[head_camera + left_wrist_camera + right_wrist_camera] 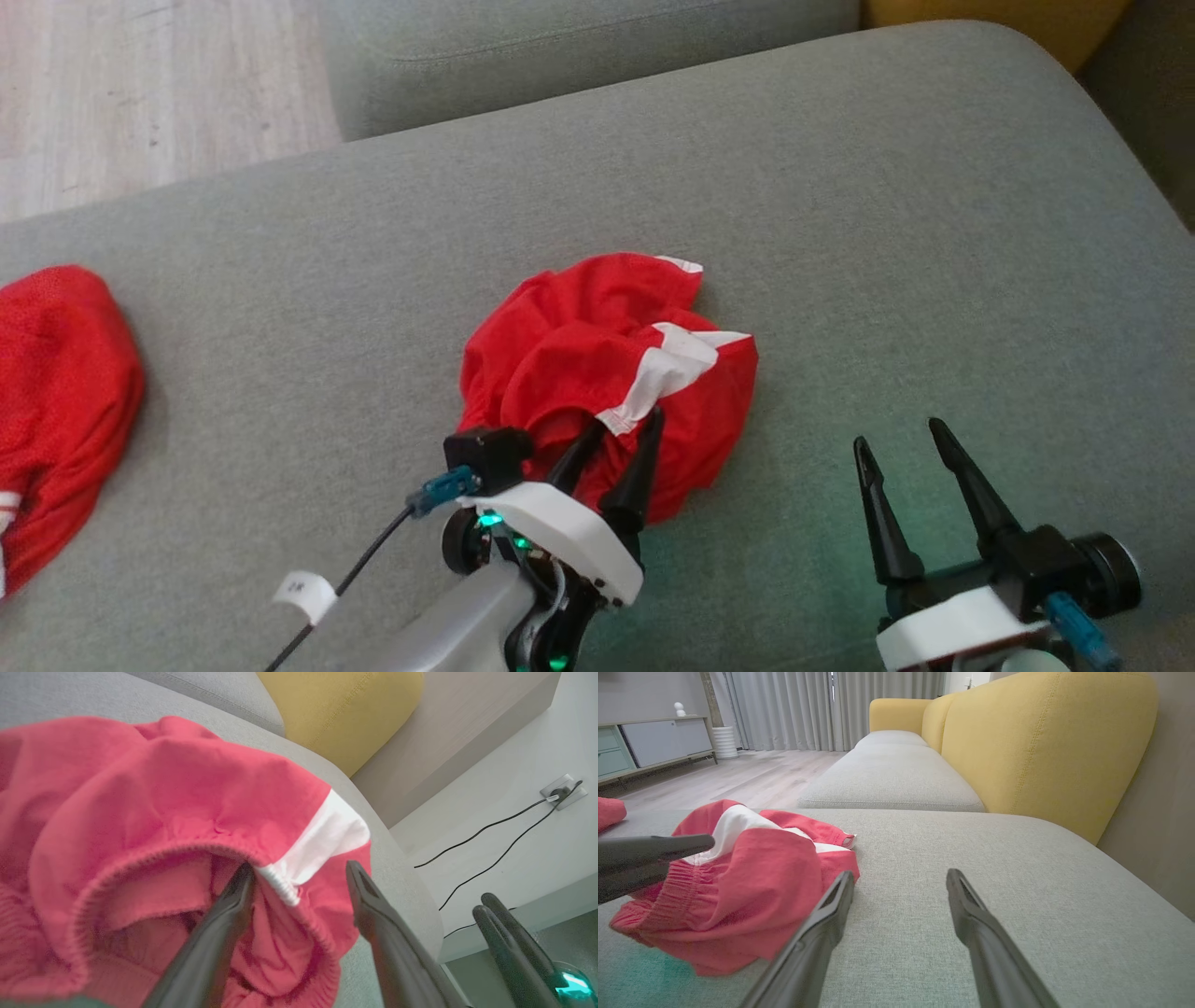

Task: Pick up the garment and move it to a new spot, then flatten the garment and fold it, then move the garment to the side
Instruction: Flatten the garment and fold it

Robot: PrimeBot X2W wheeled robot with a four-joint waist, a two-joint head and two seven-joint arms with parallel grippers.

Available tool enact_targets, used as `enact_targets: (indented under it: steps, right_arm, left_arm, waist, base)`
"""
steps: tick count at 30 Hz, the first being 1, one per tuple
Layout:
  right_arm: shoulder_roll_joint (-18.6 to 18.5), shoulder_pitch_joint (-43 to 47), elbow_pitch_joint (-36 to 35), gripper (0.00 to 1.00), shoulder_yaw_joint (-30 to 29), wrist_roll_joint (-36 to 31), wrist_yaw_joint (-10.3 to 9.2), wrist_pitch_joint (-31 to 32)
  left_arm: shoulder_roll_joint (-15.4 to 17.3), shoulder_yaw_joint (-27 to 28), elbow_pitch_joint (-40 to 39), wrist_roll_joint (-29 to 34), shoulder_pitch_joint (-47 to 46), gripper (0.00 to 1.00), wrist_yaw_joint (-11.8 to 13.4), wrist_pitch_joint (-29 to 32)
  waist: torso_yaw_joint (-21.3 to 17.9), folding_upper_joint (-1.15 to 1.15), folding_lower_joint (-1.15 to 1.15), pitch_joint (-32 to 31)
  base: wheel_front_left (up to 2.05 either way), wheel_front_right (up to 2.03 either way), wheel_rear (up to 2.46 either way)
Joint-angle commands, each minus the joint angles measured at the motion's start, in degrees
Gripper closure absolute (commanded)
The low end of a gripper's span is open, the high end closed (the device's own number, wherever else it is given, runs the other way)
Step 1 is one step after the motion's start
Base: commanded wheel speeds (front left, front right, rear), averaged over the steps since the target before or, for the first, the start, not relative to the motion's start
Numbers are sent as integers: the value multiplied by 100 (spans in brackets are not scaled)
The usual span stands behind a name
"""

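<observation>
The crumpled red garment (579, 345) is seen mid-cushion on the grey sofa (934, 233). At its 6 o'clock edge the left gripper (627, 420) is set with fingers apart astride the waistband, one tip partly hidden inside. The right gripper (896, 434), fingers spread and empty, is seen at the garment's 4 o'clock. A second red cloth (56, 392) is cut off at 9 o'clock.

The crumpled red cloth garment (597, 373) looks like soft matt knit to me, with a white panel and a gathered, ribbed elastic hem (187, 854). Under the garment, the grey sofa cushion (887, 233) is coarse matt weave, kinda nubby. Behind the garment, the mustard-yellow backrest (1041, 751) is a finer weave with stitched seams. My left gripper (627, 420) has smooth matt dark fingers, plastic by the look, on a glossy white shell. Same for my right gripper (896, 434).
</observation>
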Motion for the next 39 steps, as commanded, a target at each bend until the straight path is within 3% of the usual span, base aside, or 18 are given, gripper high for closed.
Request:
enact_targets:
  steps: [1,2,3,4,6,15,26,32,39]
  right_arm:
    - [-42,-202,-161,0,140,-19,-3,-22]
    - [-42,-199,-158,0,147,-17,-3,-22]
    - [-42,-196,-155,0,158,-16,-3,-22]
    - [-42,-191,-155,0,165,-14,-3,-22]
    - [-42,-181,-150,0,171,-9,-3,-22]
    - [-42,-130,-114,0,241,-12,-3,-22]
    - [-42,-240,-132,0,505,109,-3,-22]
    - [-42,-253,-149,0,455,153,-3,-22]
    - [-42,-171,-231,0,150,154,-3,-22]
  left_arm:
    - [-12,83,-109,-85,-267,0,20,-91]
    - [-12,42,-68,-96,-294,0,24,-113]
    - [-12,12,-28,-109,-315,9,28,-144]
    - [-12,-10,9,-126,-330,52,34,-179]
    - [-12,-56,76,-124,-358,100,51,-268]
    - [-12,-284,61,-103,-667,100,-253,-429]
    - [-12,-478,-41,107,-2660,100,-612,-48]
    - [2,-185,-179,-272,-3611,100,-684,181]
    - [458,-466,-256,-736,-2925,100,-696,528]
  waist:
    - [-42,0,-1,0]
    - [-60,0,-1,-3]
    - [-79,0,-1,-9]
    - [-96,0,-1,-19]
    - [-122,0,-1,-42]
    - [-272,0,-1,-194]
    - [-610,0,-1,-297]
    - [-739,0,-1,-311]
    - [-608,0,-1,-366]
  base:
    - [0,0,0]
    - [0,0,0]
    - [0,0,0]
    - [0,0,0]
    - [0,0,0]
    - [0,0,0]
    - [0,0,0]
    - [0,0,0]
    - [0,0,0]
